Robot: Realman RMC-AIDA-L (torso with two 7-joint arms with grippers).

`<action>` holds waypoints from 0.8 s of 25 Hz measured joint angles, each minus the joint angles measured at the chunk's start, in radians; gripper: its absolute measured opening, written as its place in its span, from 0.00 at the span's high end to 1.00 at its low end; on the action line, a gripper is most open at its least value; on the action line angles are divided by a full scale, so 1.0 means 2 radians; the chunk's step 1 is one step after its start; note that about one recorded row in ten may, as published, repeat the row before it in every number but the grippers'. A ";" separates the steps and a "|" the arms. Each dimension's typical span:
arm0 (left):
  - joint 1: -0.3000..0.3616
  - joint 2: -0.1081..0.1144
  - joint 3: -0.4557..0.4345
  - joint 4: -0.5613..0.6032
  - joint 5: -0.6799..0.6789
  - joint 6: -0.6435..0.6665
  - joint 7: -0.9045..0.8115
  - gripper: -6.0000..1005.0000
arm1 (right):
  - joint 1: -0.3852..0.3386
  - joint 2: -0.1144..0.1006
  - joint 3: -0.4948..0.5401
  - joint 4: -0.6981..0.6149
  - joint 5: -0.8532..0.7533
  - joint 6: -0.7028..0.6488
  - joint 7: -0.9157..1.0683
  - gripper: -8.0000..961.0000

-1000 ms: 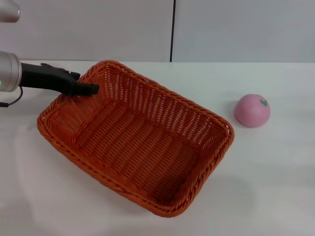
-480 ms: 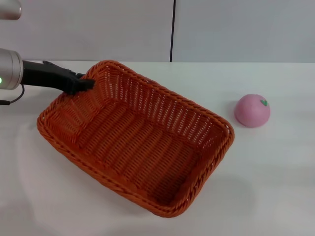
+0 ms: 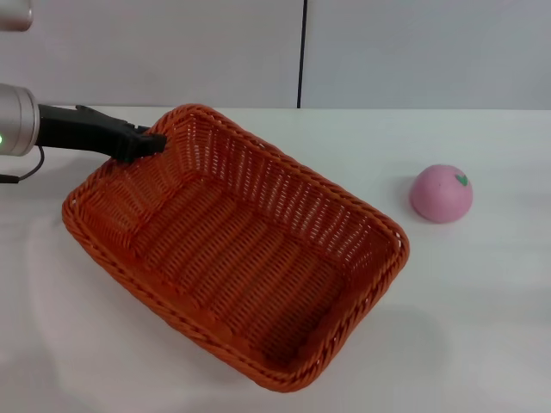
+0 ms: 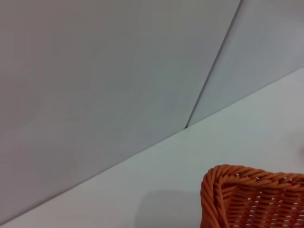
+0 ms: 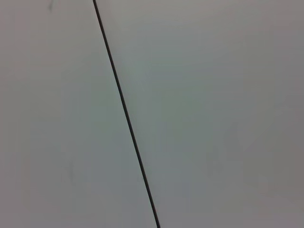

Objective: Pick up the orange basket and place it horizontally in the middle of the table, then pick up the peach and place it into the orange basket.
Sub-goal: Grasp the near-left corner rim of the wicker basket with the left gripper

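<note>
The orange basket (image 3: 232, 249) lies diagonally on the white table (image 3: 482, 310), its long axis running from far left to near right. My left gripper (image 3: 145, 144) reaches in from the left and is shut on the braided rim at the basket's far left corner. A corner of the basket (image 4: 247, 190) also shows in the left wrist view. The pink peach (image 3: 441, 193) rests on the table to the right of the basket, apart from it. The right gripper is out of view.
A grey wall with a dark vertical seam (image 3: 301, 52) runs behind the table's far edge. The right wrist view holds only that wall and the seam (image 5: 126, 114).
The left gripper's fingers drew back from inside the basket and closed on its rim. The basket has since shifted slightly, its near corner coming toward me.
</note>
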 joint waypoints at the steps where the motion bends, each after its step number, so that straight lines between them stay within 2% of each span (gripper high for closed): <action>1: 0.001 0.000 0.000 0.000 -0.004 0.000 0.002 0.81 | 0.000 0.000 0.000 0.000 0.000 0.000 0.000 0.14; 12: 0.007 0.002 -0.006 -0.005 -0.044 0.011 0.005 0.82 | 0.004 0.002 -0.002 0.004 0.000 0.008 0.000 0.14; 20: 0.005 0.003 -0.060 -0.005 -0.067 0.054 -0.014 0.82 | 0.008 0.003 -0.001 0.019 -0.001 0.009 -0.002 0.14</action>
